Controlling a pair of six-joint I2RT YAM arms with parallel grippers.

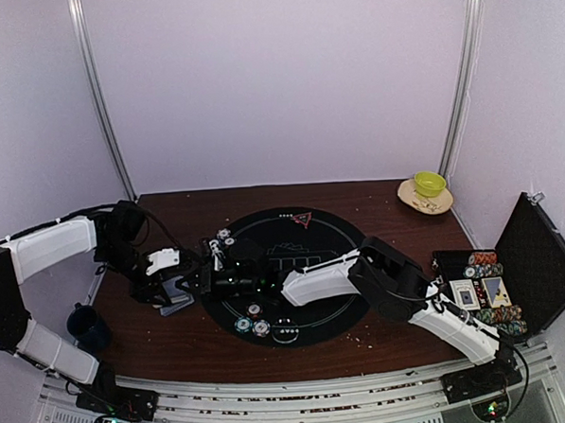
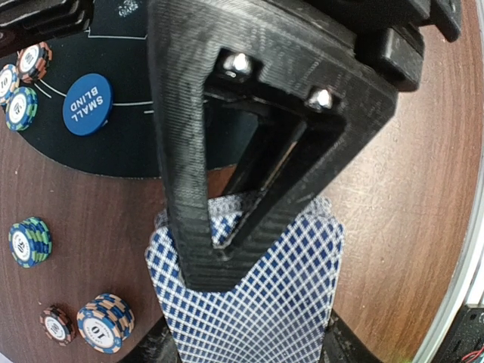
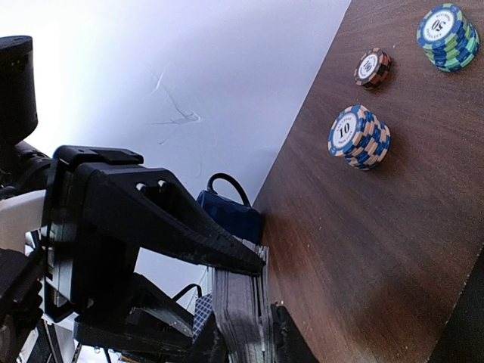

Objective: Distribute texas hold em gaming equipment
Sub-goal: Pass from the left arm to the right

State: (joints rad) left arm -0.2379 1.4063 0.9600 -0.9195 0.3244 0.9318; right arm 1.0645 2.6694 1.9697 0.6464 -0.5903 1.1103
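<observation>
The deck of blue-checked cards (image 2: 265,302) is held between both grippers over the wood left of the black mat (image 1: 349,307). My left gripper (image 2: 249,349) is shut on the deck's side edges. My right gripper (image 3: 249,340) is shut across the deck's thickness (image 3: 242,310), and one of its fingers (image 2: 249,136) lies on the top card. In the top view both grippers meet at the deck (image 1: 178,297). A blue SMALL BLIND button (image 2: 88,104) and chips (image 2: 21,107) lie on the mat. Three chip stacks (image 3: 359,136) stand on the wood nearby. A red triangle marker (image 1: 302,218) sits at the mat's far edge.
A dark blue mug (image 1: 85,326) stands at the table's left edge, left of the deck (image 3: 231,215). A yellow-green bowl (image 1: 429,183) sits at the far right corner. An open black case (image 1: 536,255) with more chips (image 1: 501,316) and cards lies at the right.
</observation>
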